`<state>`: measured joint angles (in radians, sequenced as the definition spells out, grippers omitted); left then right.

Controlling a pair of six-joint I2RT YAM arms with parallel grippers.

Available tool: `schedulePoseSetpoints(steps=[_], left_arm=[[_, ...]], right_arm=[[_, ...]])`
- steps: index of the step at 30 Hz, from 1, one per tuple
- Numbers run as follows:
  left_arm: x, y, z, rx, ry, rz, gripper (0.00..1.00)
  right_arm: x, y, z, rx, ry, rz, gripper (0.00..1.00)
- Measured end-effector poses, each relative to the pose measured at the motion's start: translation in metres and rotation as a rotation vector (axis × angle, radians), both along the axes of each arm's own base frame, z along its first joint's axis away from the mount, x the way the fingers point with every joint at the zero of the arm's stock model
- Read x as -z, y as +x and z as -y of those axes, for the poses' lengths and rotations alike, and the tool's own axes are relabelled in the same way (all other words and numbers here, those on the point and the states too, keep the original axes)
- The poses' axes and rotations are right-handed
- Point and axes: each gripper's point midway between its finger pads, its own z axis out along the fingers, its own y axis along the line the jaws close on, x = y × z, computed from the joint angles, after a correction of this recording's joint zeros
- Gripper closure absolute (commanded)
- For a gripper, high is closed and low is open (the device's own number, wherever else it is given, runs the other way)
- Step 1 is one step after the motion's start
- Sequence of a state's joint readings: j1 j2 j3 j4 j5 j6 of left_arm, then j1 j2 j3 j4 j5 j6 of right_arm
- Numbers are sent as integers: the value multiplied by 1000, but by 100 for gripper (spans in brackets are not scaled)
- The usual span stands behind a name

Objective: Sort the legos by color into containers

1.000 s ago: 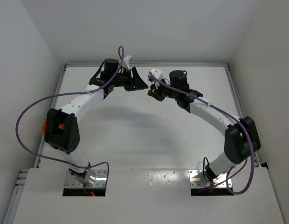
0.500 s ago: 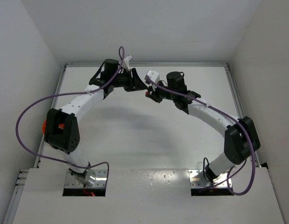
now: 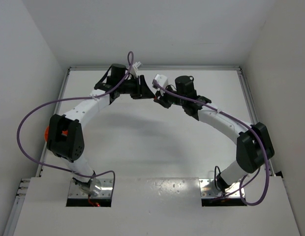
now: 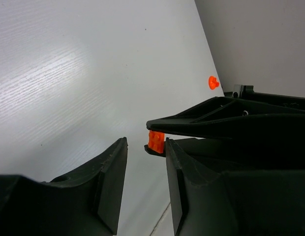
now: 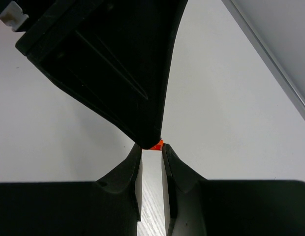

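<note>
A tiny orange lego [image 4: 155, 140] is pinched at the tips of my right gripper [image 5: 152, 148], which is shut on it above the far middle of the table. In the right wrist view only a sliver of that lego [image 5: 157, 145] shows under the left arm's black finger [image 5: 118, 64]. My left gripper [image 4: 146, 142] stands open right in front of the lego, with nothing between its pads. From above, the left gripper [image 3: 144, 89] and right gripper [image 3: 156, 97] meet tip to tip. A second small orange lego [image 4: 213, 82] lies on the table by the right wall. An orange container partly shows behind the left arm.
The white table [image 3: 142, 142] is boxed in by white walls at the back and both sides. Purple cables loop off both arms. A raised white plate [image 3: 157, 189] covers the near edge between the arm bases.
My left gripper has shifted slightly and its jaws have narrowed a little. The right gripper has edged left, still holding the orange lego.
</note>
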<state>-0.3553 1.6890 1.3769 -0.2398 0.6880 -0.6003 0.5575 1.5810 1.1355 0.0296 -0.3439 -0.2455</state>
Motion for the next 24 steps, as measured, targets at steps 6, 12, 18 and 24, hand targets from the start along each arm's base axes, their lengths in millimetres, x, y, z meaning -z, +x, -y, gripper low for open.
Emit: schedulePoseSetpoints(steps=[6, 12, 18, 24], left_arm=[[2, -1, 2, 15, 0, 0, 58], [11, -2, 6, 34, 5, -14, 64], [12, -3, 8, 47, 7, -6, 75], [11, -5, 11, 72, 8, 17, 93]], right_arm=[[0, -1, -1, -8, 3, -2, 100], [6, -3, -1, -8, -10, -21, 100], [11, -2, -2, -8, -14, -29, 100], [13, -3, -2, -1, -17, -36, 100]])
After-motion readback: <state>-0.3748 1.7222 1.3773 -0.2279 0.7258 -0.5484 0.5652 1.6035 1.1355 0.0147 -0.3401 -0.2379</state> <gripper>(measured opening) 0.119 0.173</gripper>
